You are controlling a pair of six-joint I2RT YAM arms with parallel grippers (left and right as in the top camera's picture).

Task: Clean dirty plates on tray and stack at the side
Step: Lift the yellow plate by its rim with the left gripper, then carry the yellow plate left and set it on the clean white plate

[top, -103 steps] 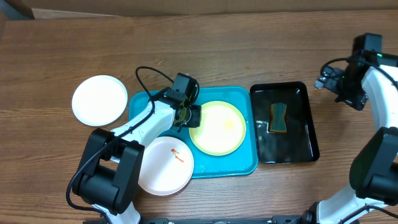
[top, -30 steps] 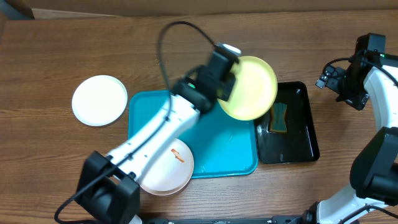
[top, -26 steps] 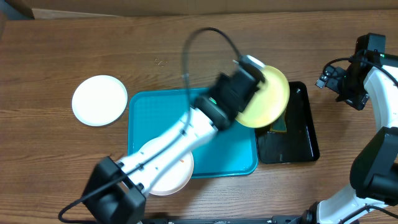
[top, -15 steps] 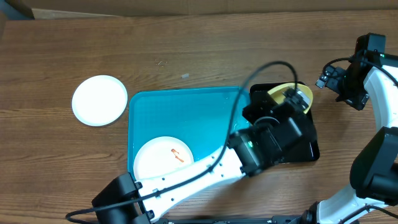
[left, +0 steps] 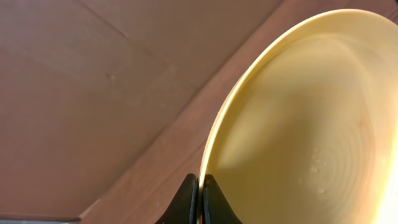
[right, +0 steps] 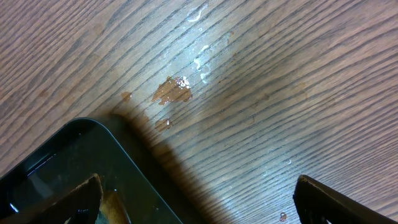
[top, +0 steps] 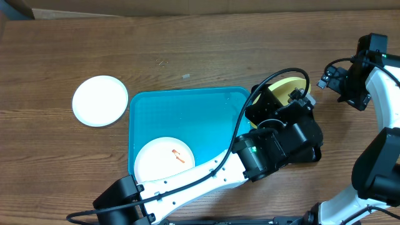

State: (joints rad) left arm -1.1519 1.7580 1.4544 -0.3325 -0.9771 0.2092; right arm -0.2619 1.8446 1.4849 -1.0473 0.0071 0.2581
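Even bright light, sharp overhead, soft shadows

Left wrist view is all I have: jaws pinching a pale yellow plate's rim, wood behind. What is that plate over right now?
Observer: The yellow plate hangs steeply tilted over the far end of the black tray, off the turquoise tray.
Operator: Any plates on the turquoise one?
Observer: One, a white plate with an orange smear, in its near-left corner.
Operator: And the right arm?
Observer: The right gripper hovers with jaws wide open, holding nothing, beside the black tray's corner.
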